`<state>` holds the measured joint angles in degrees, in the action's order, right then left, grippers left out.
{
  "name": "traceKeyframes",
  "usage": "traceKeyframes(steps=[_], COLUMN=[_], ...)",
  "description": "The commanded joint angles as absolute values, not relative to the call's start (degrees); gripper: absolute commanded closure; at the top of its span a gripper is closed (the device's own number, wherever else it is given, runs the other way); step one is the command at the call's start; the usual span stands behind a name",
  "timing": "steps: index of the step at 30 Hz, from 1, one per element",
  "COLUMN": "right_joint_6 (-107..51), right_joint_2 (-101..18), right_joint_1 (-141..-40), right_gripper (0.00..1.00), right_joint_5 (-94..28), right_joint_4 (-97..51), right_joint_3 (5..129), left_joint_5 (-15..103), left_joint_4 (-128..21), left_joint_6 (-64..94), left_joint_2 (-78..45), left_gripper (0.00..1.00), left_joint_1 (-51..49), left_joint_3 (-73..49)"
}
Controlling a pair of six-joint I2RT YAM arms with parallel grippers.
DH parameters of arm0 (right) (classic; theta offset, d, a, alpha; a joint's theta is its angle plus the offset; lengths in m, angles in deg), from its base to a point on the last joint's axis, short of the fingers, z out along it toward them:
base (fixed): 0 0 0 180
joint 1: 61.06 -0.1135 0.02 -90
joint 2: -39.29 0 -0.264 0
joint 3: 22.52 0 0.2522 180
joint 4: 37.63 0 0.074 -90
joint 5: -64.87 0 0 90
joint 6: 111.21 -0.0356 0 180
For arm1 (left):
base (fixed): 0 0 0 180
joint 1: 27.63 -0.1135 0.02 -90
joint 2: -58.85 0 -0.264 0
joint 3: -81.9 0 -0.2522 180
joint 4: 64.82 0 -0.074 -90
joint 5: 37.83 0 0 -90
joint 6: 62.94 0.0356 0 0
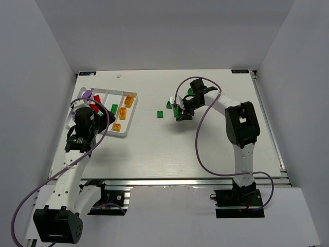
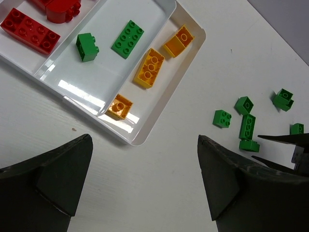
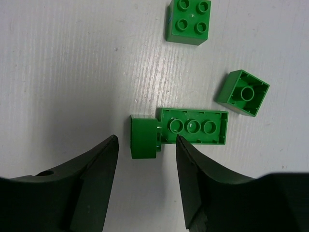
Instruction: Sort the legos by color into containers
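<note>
Left wrist view: the left gripper [image 2: 145, 140] hangs over the near end of the white tray [image 2: 190, 46], its jaws wide apart and holding nothing. The tray lies on the left side of the table [image 1: 154, 154], with its long compartments running from near to far. The rightmost compartment holds three orange bricks [image 2: 149, 67]. The one to its left holds two green bricks [image 2: 128, 38], and the next one left holds red bricks [image 2: 29, 31]. In the top external view a purple piece [image 1: 87, 94] shows at the tray's far left corner.

Toward the middle of the table, well apart from the tray, the loose green bricks [image 1: 160, 114] lie in a scatter. The right gripper [image 3: 145, 145] is down among them. Its jaws stand partly apart on either side of a small green brick [image 3: 144, 137], with a gap on each side, so nothing is clamped. That brick touches the end of a long green brick [image 3: 193, 126], which lies hollow side up. Just beside these lie an overturned square brick [image 3: 241, 93] and a four-stud brick [image 3: 188, 21]. The farthest green brick [image 1: 190, 91] sits alone beyond the right gripper.
</note>
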<state>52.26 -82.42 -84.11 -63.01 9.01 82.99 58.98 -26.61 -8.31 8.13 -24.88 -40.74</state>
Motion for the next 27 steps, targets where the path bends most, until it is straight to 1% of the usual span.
traceKeyframes(steps=[1, 8, 17, 20, 21, 23, 24, 26, 27], right_joint_6=[52.1, 53.3, 52.5, 52.3, 52.4, 52.3, 52.2, 52.1, 51.8], right_joint_2=[-82.6, -82.7, -84.2, -84.2, -84.0, -83.6, -82.7, -82.0, -79.7], right_joint_1=[-84.4, -84.6, -84.9, -84.9, -84.9, -84.9, -84.9, -84.9, -84.9], right_gripper=[0.44, 0.49, 0.49, 0.54, 0.59, 0.63, 0.68, 0.73, 0.74], right_joint_5=[-62.8, -62.5, -62.6, -62.7, -63.0, -63.3, -63.8, -64.1, -65.5], right_joint_4=[8.3, 8.2, 7.6, 7.8, 7.9, 8.5, 8.7, 9.3, 9.4], right_joint_3=[83.8, 82.0, 82.9, 82.9, 82.8, 82.8, 82.7, 82.1, 81.6], left_joint_5=[58.2, 57.4, 57.2, 57.3, 57.3, 57.2, 57.0, 56.7, 56.3], left_joint_4=[-26.5, -27.0, -26.2, -25.7, -25.7, -25.8, -25.8, -26.3, -26.5], left_joint_6=[-9.0, -10.1, -11.6, -12.0, -12.2, -12.5, -12.7, -12.9, -13.2], left_joint_2=[9.1, 9.3, 11.0, 11.7, 11.8, 12.1, 12.2, 12.4, 12.5], left_gripper=[0.02, 0.02, 0.02, 0.02, 0.02, 0.02, 0.02, 0.02, 0.02], left_joint_1=[-25.1, -25.1, -25.1, -25.1, -25.1, -25.1, -25.1, -25.1, -25.1], left_joint_3=[-40.8, -41.0, -41.6, -41.7, -41.7, -41.7, -41.7, -41.8, -41.9])
